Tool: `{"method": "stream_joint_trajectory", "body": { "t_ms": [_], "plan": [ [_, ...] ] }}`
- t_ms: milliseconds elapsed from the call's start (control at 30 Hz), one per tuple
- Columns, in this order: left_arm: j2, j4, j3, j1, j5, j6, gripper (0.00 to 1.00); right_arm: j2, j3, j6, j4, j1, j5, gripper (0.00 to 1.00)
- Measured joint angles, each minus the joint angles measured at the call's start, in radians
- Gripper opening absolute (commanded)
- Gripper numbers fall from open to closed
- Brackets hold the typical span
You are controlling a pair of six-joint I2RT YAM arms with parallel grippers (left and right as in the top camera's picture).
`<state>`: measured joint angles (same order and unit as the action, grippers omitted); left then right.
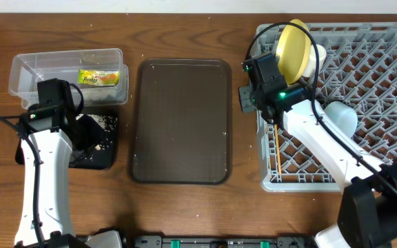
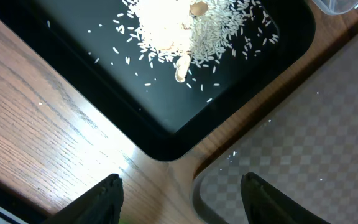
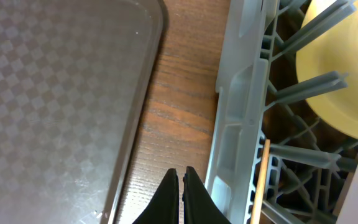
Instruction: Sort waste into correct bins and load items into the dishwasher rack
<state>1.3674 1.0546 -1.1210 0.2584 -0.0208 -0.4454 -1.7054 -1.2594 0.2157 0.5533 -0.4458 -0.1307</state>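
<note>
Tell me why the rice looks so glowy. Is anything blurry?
Left wrist view: light washes out the whitish rice-like food scraps in the shallow black rectangular tray, and glare streaks the wooden table. Right wrist view: the round yellow plate looks soft. Overhead view: even and sharp.

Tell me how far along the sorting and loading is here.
Done: the snack wrapper lies in the clear box, rice scraps in the black tray; the yellow plate, a pale bowl and a chopstick sit in the rack. In hand: nothing; the left gripper is open, the right gripper shut and empty. Left: seemingly little, though not every dish can be made out.
</note>
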Motion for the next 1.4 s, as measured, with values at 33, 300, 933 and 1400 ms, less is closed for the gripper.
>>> {"method": "stream_joint_trajectory", "body": {
  "t_ms": [33, 300, 933, 1400],
  "plan": [
    [0.000, 0.000, 0.000, 0.000, 0.000, 0.000, 0.64, -0.005, 0.000, 0.000, 0.000, 0.000, -0.002, 0.03],
    [0.000, 0.000, 0.000, 0.000, 0.000, 0.000, 0.64, -0.113, 0.000, 0.000, 0.005, 0.006, -0.041, 0.01],
    [0.000, 0.000, 0.000, 0.000, 0.000, 0.000, 0.64, -0.119, 0.000, 0.014, -0.031, 0.023, -0.141, 0.01],
    [0.000, 0.000, 0.000, 0.000, 0.000, 0.000, 0.64, -0.120, 0.000, 0.006, -0.085, -0.047, 0.187, 0.01]
  ]
}}
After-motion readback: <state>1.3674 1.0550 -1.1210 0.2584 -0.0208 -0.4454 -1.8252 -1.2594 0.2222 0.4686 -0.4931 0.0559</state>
